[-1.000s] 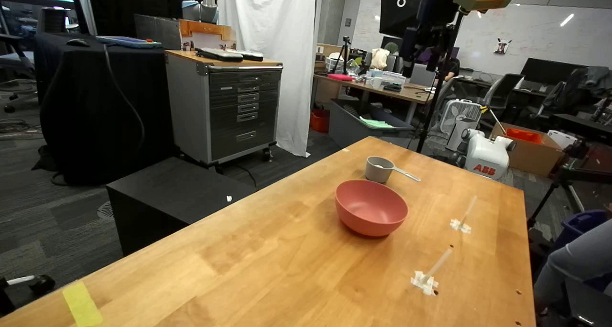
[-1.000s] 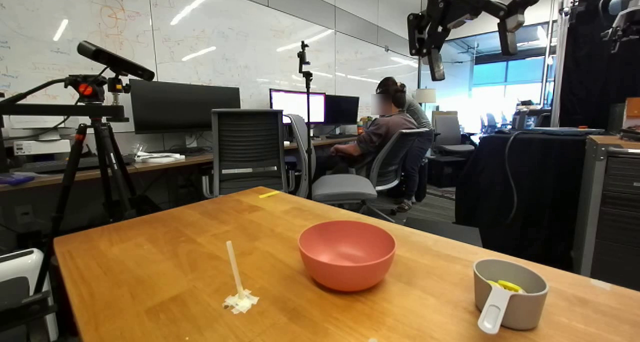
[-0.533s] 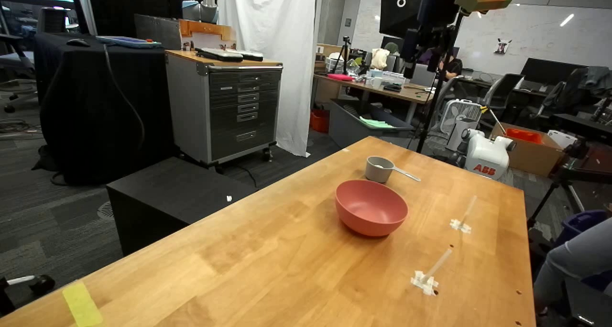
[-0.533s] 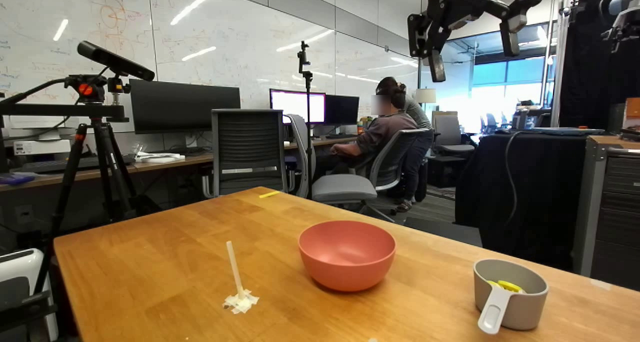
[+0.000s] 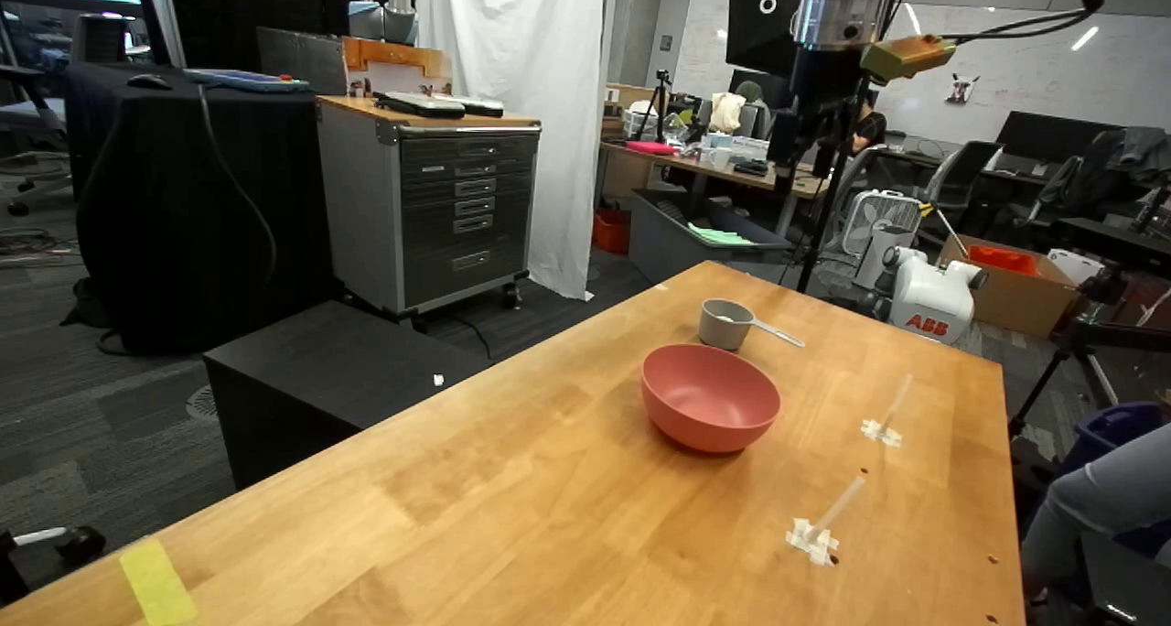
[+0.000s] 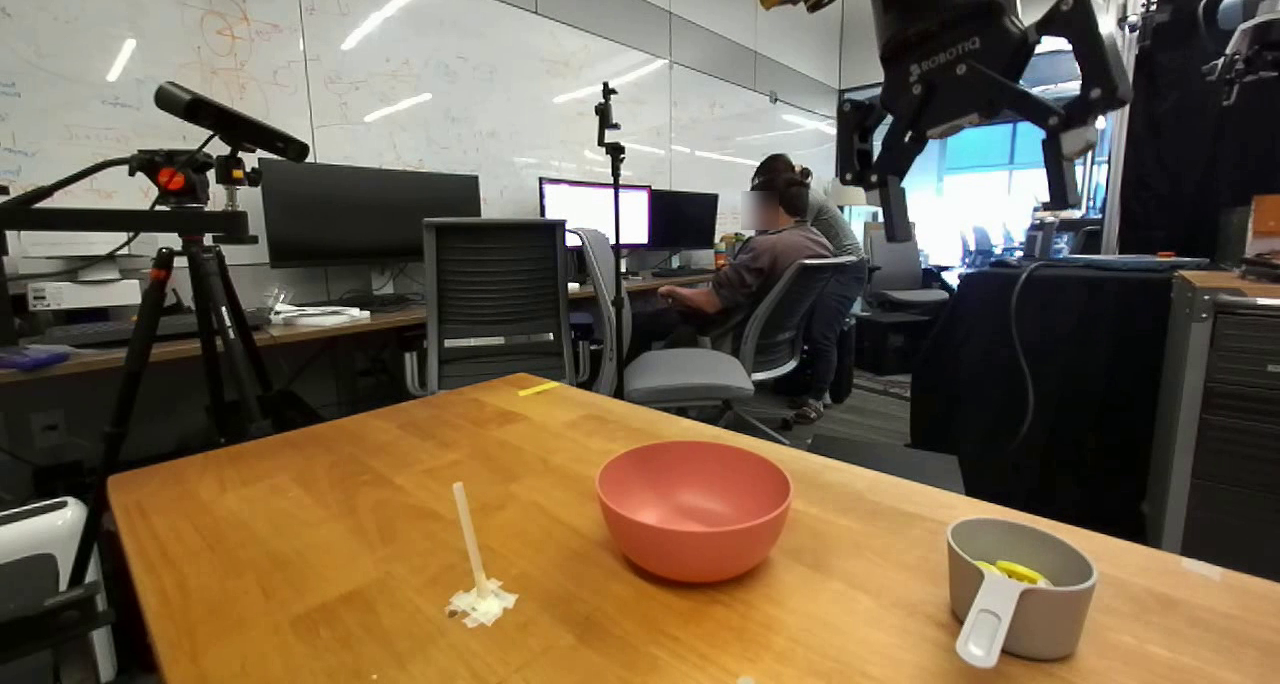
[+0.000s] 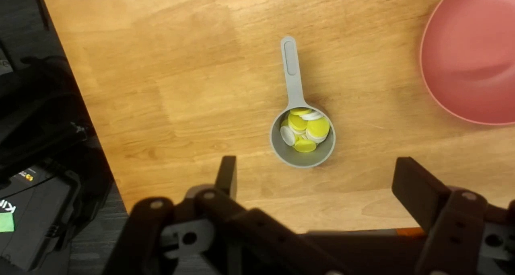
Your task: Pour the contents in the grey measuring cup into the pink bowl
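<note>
In an exterior view, a drawer cabinet (image 5: 430, 214) stands right of a black-draped table (image 5: 155, 242), a white curtain (image 5: 540, 77) behind the cabinet; yellow tape (image 5: 157, 582) lies near left on the wooden tabletop (image 5: 549, 507), and two pale sticks (image 5: 837, 509) rise at its right. In an exterior view, a black tripod (image 6: 203, 274) and a dark monitor (image 6: 375, 219) stand at left, a seated person (image 6: 755, 276) and a standing person (image 6: 836, 304) farther right.

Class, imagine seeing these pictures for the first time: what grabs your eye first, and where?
The round pinkish-red bowl stands out first, upright on the light-brown wooden table. Beside it, apart, sits the round grey measuring cup holding yellow and white discs. Higher than both hangs the black Robotiq gripper, open.
</note>
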`<act>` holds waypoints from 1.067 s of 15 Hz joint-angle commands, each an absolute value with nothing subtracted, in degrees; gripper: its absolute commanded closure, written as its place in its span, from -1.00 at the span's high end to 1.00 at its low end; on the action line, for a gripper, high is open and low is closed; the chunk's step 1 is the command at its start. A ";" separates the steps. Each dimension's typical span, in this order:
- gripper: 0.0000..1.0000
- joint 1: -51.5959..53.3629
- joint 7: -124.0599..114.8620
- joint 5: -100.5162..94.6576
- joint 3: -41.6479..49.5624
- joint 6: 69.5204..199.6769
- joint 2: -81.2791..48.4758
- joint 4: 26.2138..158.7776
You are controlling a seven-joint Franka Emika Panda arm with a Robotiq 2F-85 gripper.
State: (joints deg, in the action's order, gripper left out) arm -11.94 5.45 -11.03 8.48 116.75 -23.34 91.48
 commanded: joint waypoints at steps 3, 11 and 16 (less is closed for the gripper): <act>1.00 -13.35 7.40 -11.07 9.46 119.13 -28.63 89.52; 1.00 -14.19 6.71 -11.18 9.54 127.42 -32.64 93.36; 1.00 -13.65 6.62 -11.77 9.69 130.53 -34.18 97.15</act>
